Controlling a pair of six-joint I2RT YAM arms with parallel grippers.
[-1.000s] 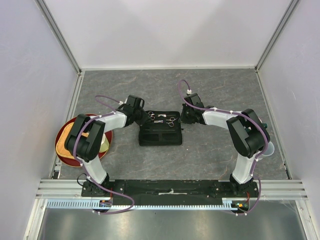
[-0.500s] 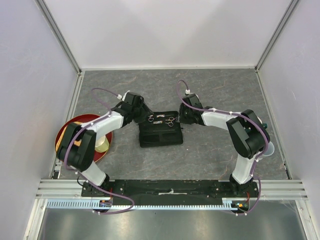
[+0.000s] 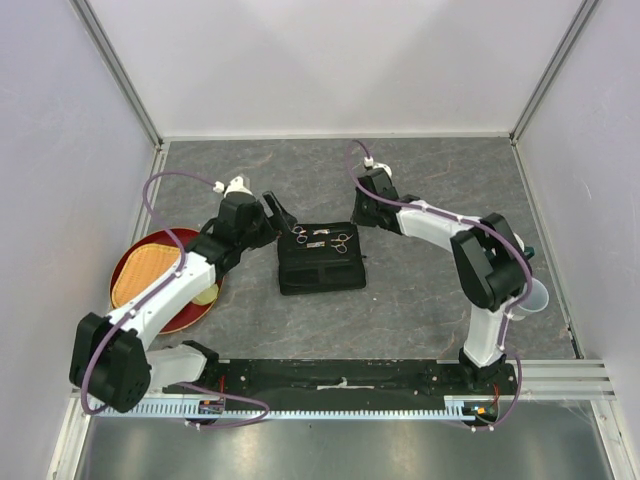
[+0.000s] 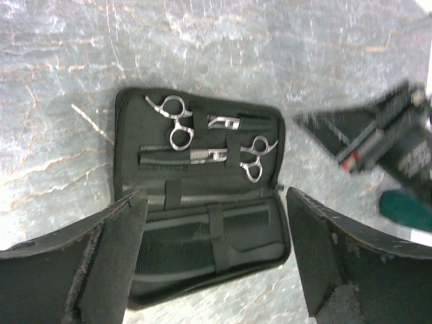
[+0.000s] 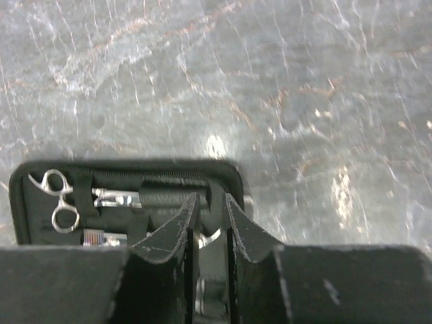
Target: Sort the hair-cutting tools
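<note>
Right gripper (image 5: pixel 208 210) over case (image 5: pixel 169 172), fingers (image 5: pixel 177 226) nearly closed, narrow gap. Scissors (image 5: pixel 59 202) strapped at case's left end. Grey stone-patterned table (image 5: pixel 270 88) beyond case.

So the count: two silver scissors, one (image 4: pixel 177 120) and the other (image 4: pixel 255 156), two black combs (image 4: pixel 202 251) (image 4: pixel 177 159), one open black case (image 4: pixel 128 108), one red plate (image 3: pixel 135 262), two cups, two claws, left (image 4: pixel 214 260) and right (image 5: pixel 208 226).
</note>
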